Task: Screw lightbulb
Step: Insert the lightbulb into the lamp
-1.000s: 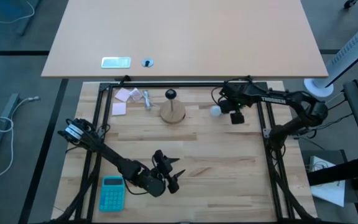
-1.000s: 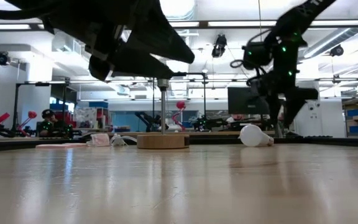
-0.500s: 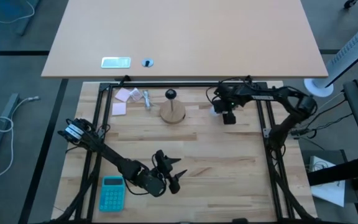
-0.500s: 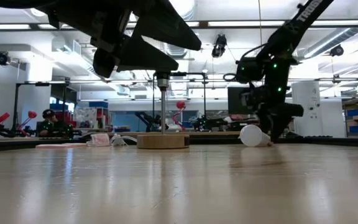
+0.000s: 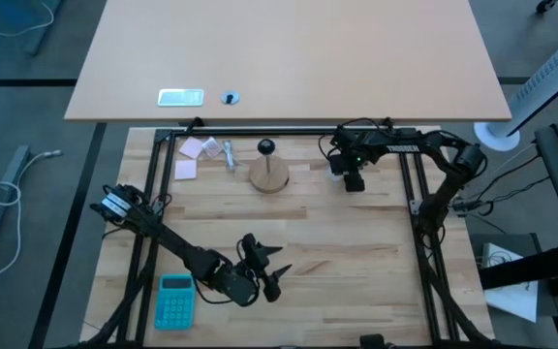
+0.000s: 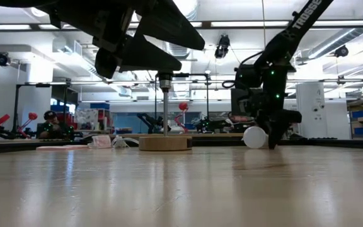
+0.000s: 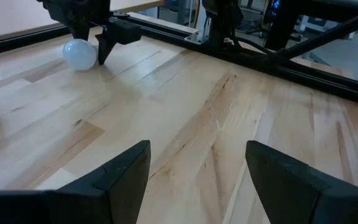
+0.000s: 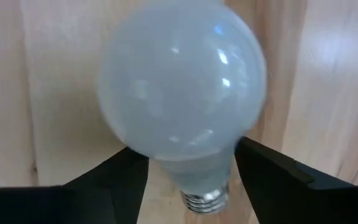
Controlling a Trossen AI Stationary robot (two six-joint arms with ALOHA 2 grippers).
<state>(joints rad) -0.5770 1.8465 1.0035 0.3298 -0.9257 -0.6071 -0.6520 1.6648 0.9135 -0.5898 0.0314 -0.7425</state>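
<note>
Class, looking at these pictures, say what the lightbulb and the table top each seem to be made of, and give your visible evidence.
Lightbulb: probably frosted glass or plastic, milky white with small glints; ribbed metal screw base. Table top: pale wood planks, with visible grain and seams, smooth finish.

Right gripper (image 5: 342,171) reaches low at the far side, jaws apart. Left gripper (image 5: 267,274) waits near the front, jaws apart.

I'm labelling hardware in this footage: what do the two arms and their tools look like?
Both arms are dark, jointed tubes. The right arm carries white lettering along its link, loose black cables and a small green light near the wrist. The left tool and right tool each end in two flat, angular black fingers.
</note>
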